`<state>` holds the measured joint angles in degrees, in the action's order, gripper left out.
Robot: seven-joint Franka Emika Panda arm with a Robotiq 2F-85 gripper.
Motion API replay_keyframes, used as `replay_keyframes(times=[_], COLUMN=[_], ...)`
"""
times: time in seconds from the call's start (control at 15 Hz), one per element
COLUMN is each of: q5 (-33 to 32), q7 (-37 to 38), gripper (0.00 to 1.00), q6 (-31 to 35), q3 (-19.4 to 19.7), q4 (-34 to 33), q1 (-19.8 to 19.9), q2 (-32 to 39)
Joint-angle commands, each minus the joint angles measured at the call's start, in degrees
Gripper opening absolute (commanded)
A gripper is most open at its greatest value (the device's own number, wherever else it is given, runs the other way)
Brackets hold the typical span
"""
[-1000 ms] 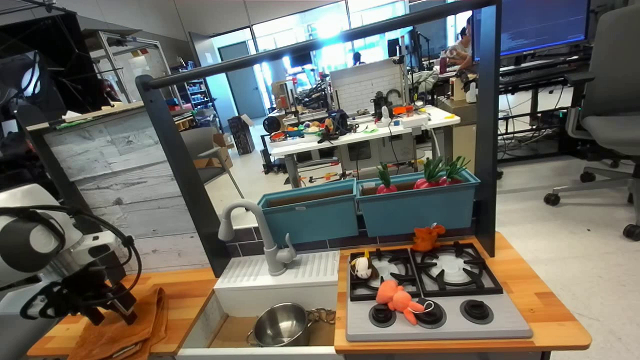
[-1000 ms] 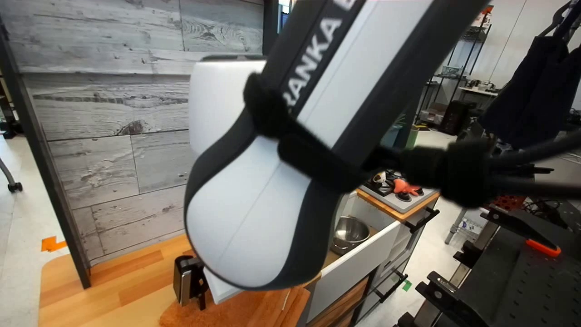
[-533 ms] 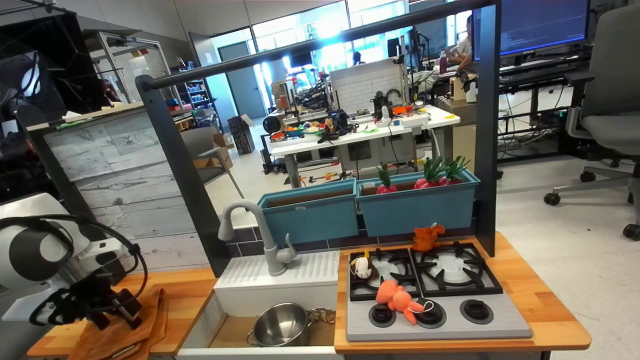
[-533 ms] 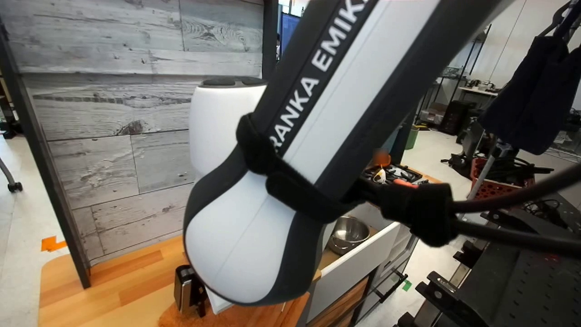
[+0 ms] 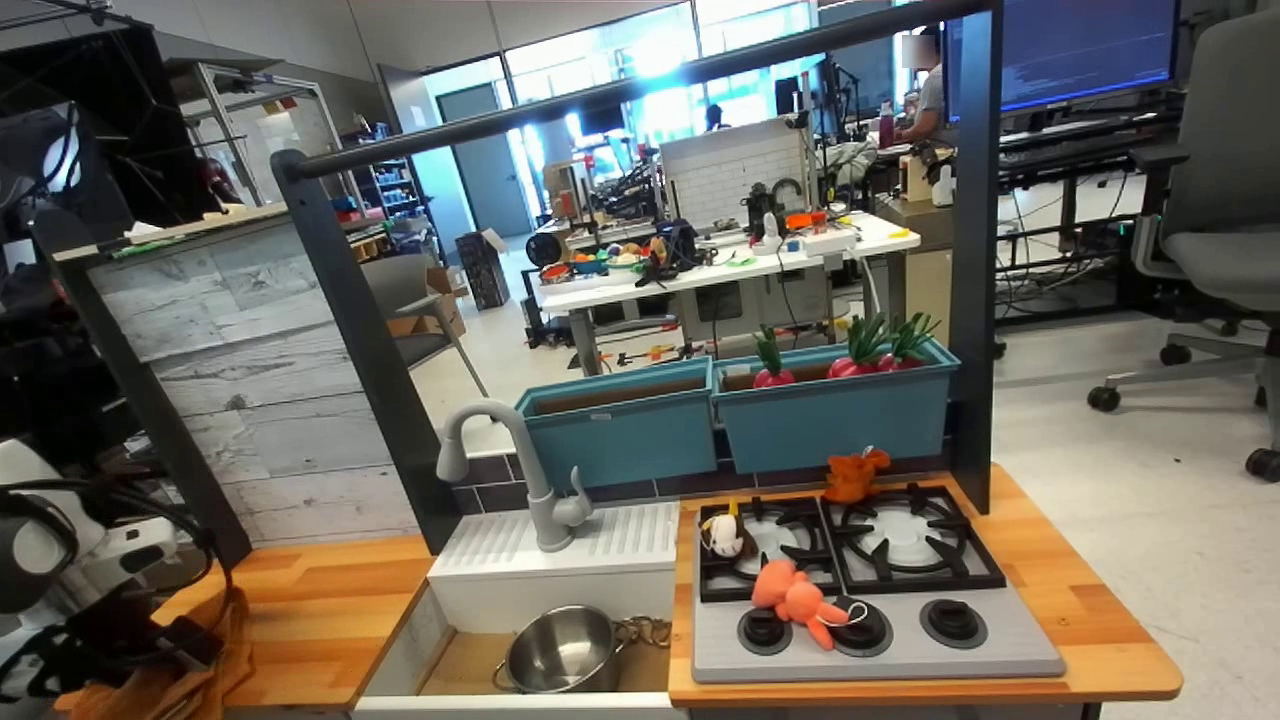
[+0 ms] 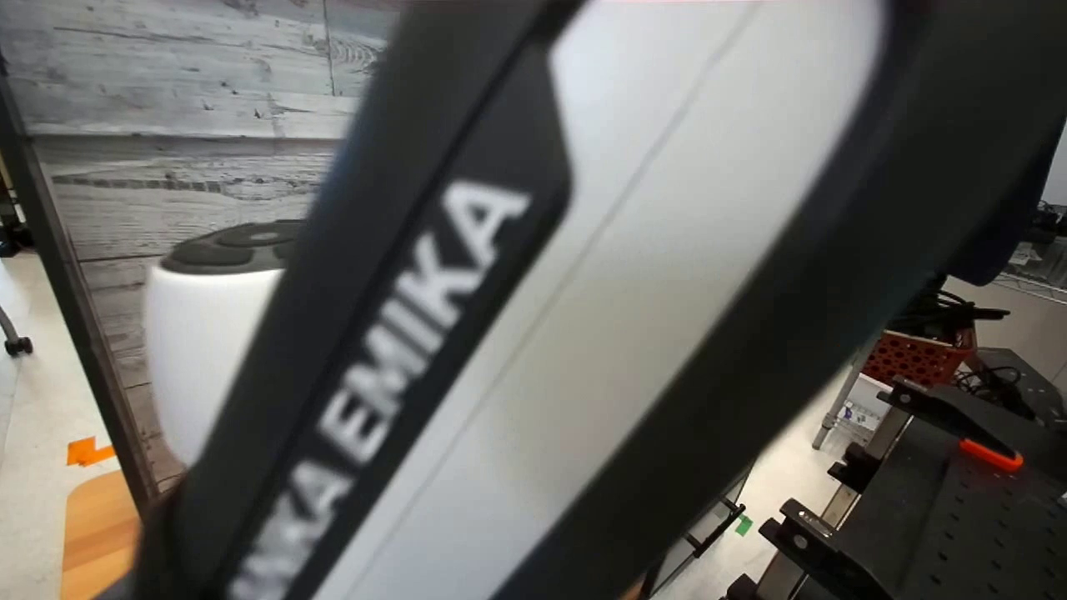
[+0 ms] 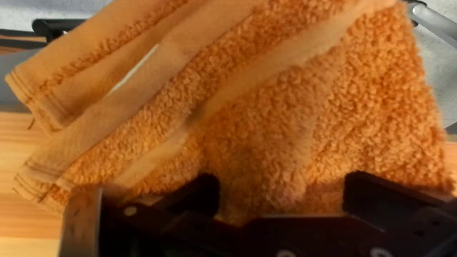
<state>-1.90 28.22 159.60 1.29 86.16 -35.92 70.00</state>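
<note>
The towel [image 7: 321, 107] lies rumpled in loose layers on the wooden desk [image 5: 320, 610], a good part of it running out past the edge, so its own weight could pull it off if it were nudged outward. The hand [image 7: 280, 185] is right at it, fingers [image 7: 209, 189] spread wide and gripping nothing; whether the tips press into the fluff I can't tell. Closing there might pinch only surface pile or a single fold, since the fabric looks thick. Black cables [image 5: 206, 538] looping off the arm [image 6: 633, 292] could snag a raised corner, and in an exterior view that arm blocks sight of the hand, so a bad catch might go unnoticed from there. Farther along the desk, the open sink [image 5: 500, 600] with its metal pot [image 5: 560, 650] could take a trailing end if the towel were dragged that way.
</note>
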Motion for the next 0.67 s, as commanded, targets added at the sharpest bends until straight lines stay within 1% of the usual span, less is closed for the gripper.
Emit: replay_keyframes(times=[0.0,0.07,0.2,0.33,0.4,0.53,0.6], q5=[0.81,1.27,2.55,4.03,4.55,5.42,5.83], q7=[4.53,5.6,7.73,9.76,10.31,10.85,11.61], gripper=[1.0,1.0,1.0,1.0,1.0,1.0,1.0], q6=[-1.17,-1.66,-1.11,-0.4,-0.17,-0.68,-1.26], q3=[5.85,7.15,8.62,10.03,10.3,10.35,10.01], q4=[-13.26,-15.61,-15.66,-13.95,-12.68,-12.24,-12.18], q1=[-5.39,-5.3,-2.46,0.79,2.7,7.49,9.22], q2=[8.77,9.81,9.45,8.95,8.56,8.76,8.91])
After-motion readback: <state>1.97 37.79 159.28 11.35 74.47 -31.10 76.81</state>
